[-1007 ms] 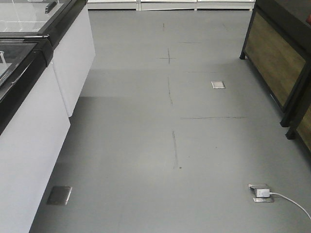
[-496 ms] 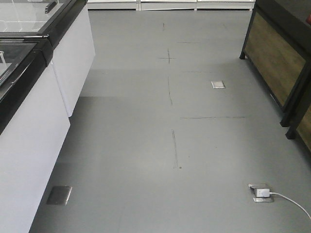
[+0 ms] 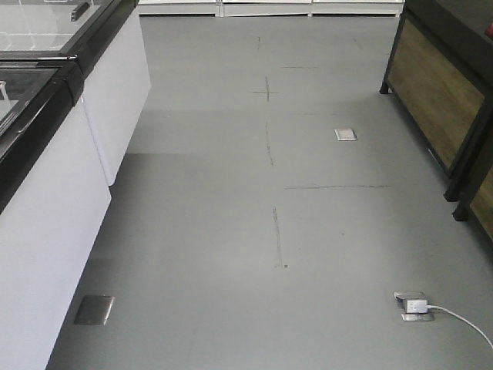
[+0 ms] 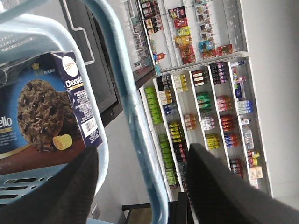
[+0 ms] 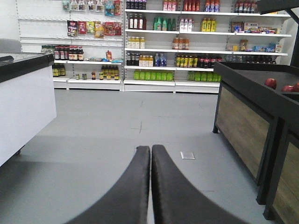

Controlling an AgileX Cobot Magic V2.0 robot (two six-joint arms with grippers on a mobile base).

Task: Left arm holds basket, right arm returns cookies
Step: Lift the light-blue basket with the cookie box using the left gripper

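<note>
Barely a twitch in the front view: the pencil-thin marks on the grey floor [image 3: 231, 231] sit almost exactly where they were a second ago, and the white plug [image 3: 417, 306] is parked in its floor socket as before. White freezer cabinet [image 3: 54, 200] on one side, dark wooden stand [image 3: 435, 92] on the other, no arm in this shot.

Over to the left wrist camera. The left gripper [image 4: 142, 151] has its two dark fingers [image 4: 60, 196] well apart, and the pale blue handle [image 4: 126, 88] of the basket [image 4: 28, 186] runs straight up between them. Whether a pad actually touches that handle is hard to say from this angle. And the cookies [image 4: 46, 107] are right there inside the basket, picture side up, carton against the rim.

Right wrist camera now: the right gripper [image 5: 151, 148] has both fingers pressed together, nothing between them, pointing down the aisle at stocked shelves [image 5: 187, 46]. Red apples [image 5: 271, 83] sit on the stand.
</note>
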